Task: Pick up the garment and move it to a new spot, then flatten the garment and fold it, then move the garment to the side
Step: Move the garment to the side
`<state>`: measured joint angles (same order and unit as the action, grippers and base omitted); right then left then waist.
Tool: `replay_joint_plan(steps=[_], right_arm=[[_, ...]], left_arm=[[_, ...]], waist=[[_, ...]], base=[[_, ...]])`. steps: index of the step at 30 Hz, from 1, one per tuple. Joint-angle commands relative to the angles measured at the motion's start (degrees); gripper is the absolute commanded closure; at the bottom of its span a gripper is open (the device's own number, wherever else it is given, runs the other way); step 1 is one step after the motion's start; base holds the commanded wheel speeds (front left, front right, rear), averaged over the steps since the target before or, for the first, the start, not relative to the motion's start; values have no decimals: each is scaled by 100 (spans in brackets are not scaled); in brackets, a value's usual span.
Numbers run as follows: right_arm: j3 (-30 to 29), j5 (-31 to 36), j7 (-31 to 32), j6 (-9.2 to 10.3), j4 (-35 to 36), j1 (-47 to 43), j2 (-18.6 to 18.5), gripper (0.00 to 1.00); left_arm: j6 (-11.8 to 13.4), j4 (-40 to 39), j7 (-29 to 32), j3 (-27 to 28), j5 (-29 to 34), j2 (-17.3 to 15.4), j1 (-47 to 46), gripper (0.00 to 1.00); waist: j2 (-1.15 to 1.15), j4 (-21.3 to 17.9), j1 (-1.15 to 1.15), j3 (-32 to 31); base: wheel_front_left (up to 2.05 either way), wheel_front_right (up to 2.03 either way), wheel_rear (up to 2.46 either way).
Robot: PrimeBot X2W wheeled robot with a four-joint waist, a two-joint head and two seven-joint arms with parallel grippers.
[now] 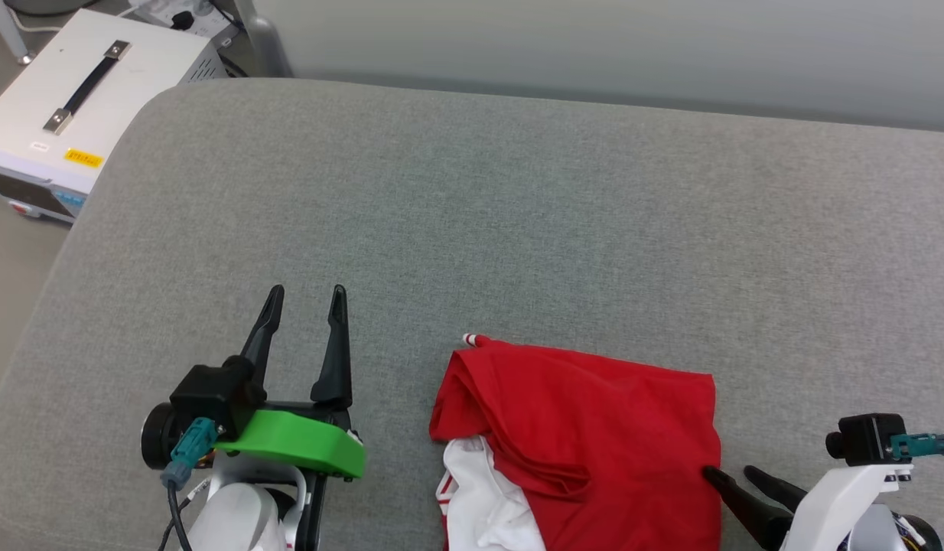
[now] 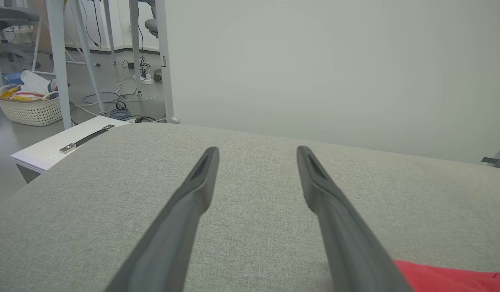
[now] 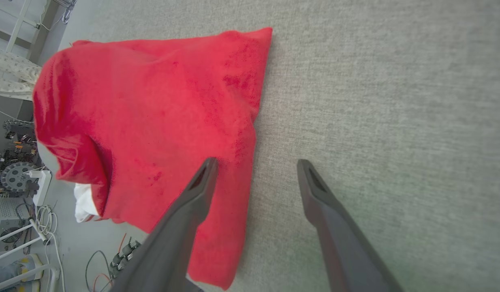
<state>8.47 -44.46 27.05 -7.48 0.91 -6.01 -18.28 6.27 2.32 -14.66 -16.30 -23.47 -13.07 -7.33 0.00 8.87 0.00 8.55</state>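
Since the right gripper [image 1: 728, 472] sits with jaws apart astride the garment's [image 1: 594, 428] right edge, one finger [image 3: 193, 194] over red cloth and the other over bare grey cushion [image 1: 518, 229] just beside it, the step in hand is judged to be a grasp at that edge. The garment lies on the cushion loosely doubled over, with red layers uppermost and a white sleeve [image 1: 480, 497] poking out at its lower left. The left gripper [image 1: 307, 295] hangs to the garment's left, apart from it, jaws spread and empty. To do it well, take the whole thickness of the edge, not just the top ply, pinch firmly, and bring the left gripper to the garment's left side before lifting so the load stays even. Count: garment 1; white sleeve showing 1; grippers 2, fingers 4; white case [image 1: 97, 99] 1, far to the garment's left.
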Motion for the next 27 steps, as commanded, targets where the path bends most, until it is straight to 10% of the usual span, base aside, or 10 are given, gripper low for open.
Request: replay_joint_plan(steps=[1,12,14,15,16,27], right_arm=[[88,-113,8,-1,-68,154,-33,0],[586,-430,159,-1,-881,400,-21,0],[632,-477,177,-1,-982,441,9,54],[644,-494,179,-1,-1005,458,13,64],[671,-516,172,-1,-1046,485,10,100],[758,-402,-190,-1,-511,621,-324,100]], left_arm=[[-58,29,-33,39,61,67,-101,0],[-390,183,-33,333,304,406,-235,0],[-436,219,-33,382,352,452,-247,0],[-450,231,-33,397,371,465,-251,0],[-480,256,-33,423,404,493,-255,0],[-637,356,-34,682,607,612,-99,0]], waist=[[0,200,0,212],[0,367,0,541],[0,362,0,555],[0,359,0,555],[0,354,0,545],[0,48,0,216]], base=[[0,0,0],[0,0,0],[0,0,0],[0,0,0],[0,0,0],[0,0,0]])
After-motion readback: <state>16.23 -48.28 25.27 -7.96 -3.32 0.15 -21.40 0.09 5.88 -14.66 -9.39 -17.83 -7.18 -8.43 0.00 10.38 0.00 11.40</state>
